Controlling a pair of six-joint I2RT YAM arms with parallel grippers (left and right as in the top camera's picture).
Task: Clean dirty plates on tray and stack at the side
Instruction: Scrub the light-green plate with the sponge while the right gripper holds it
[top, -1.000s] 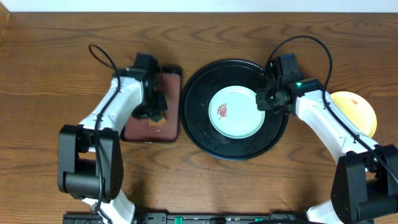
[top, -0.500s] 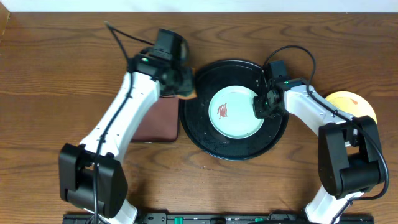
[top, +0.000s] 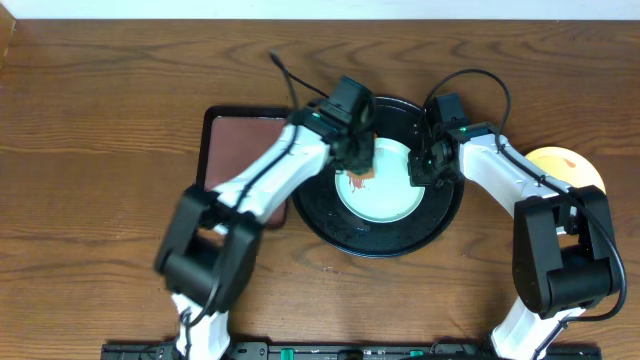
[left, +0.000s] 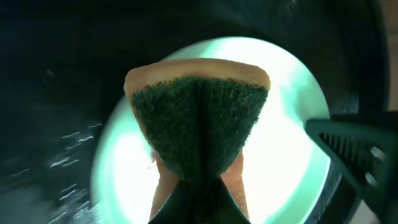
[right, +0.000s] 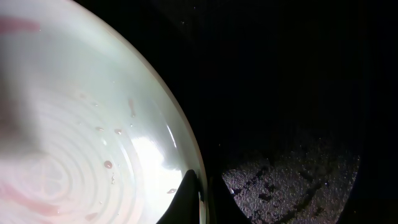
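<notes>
A pale mint-blue plate (top: 388, 195) lies in the round black tray (top: 330, 215). My left gripper (top: 358, 158) is shut on a sponge (left: 198, 118), green scouring face with a tan edge, and holds it over the plate's left part (left: 292, 124). My right gripper (top: 418, 168) is shut on the plate's right rim; the rim sits between its fingers (right: 200, 193). Faint reddish smears show on the plate (right: 81, 124). A yellow plate (top: 582, 175) lies on the table at the right, partly hidden by my right arm. No second mint-blue plate is in view.
A rectangular maroon tray with a black rim (top: 235, 150) lies left of the black tray, partly under my left arm. The black tray's wet floor (right: 286, 93) surrounds the plate. The table's far edge runs along the top.
My left arm has swung right from the maroon tray, carrying the sponge, and now holds it over the mint plate. My right gripper has come down and shut on the plate's right rim.
</notes>
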